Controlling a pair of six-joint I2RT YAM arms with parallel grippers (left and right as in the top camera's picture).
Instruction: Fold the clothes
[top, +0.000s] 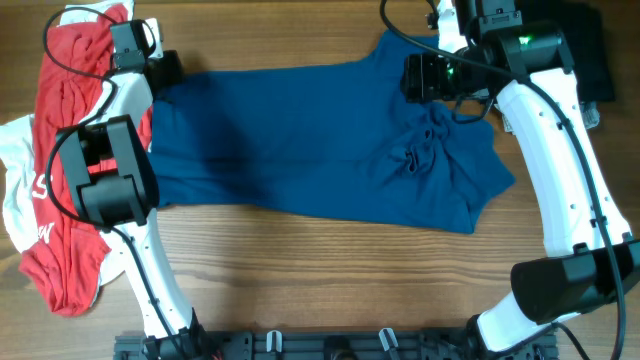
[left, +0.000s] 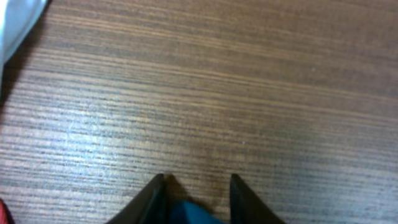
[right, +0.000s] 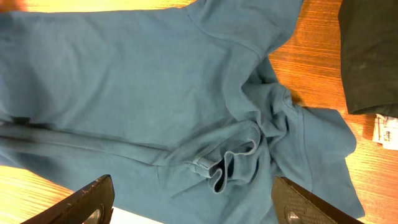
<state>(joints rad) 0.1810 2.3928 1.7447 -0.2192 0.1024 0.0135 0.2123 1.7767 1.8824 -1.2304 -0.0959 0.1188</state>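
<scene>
The dark-blue T-shirt (top: 300, 135) lies spread across the middle of the table, with its collar bunched into folds (top: 420, 150) at the right. My left gripper (top: 165, 72) is at the shirt's far left corner. In the left wrist view its fingers (left: 198, 202) are close together with a bit of the blue cloth (left: 189, 213) between them. My right gripper (top: 425, 75) hovers over the shirt's upper right part. In the right wrist view its fingers (right: 193, 202) are wide open and empty above the rumpled collar (right: 233, 165).
A red garment (top: 70, 80) and a white garment (top: 15, 190) lie heaped at the left edge, under and beside the left arm. A black garment (top: 590, 55) lies at the back right and also shows in the right wrist view (right: 370, 56).
</scene>
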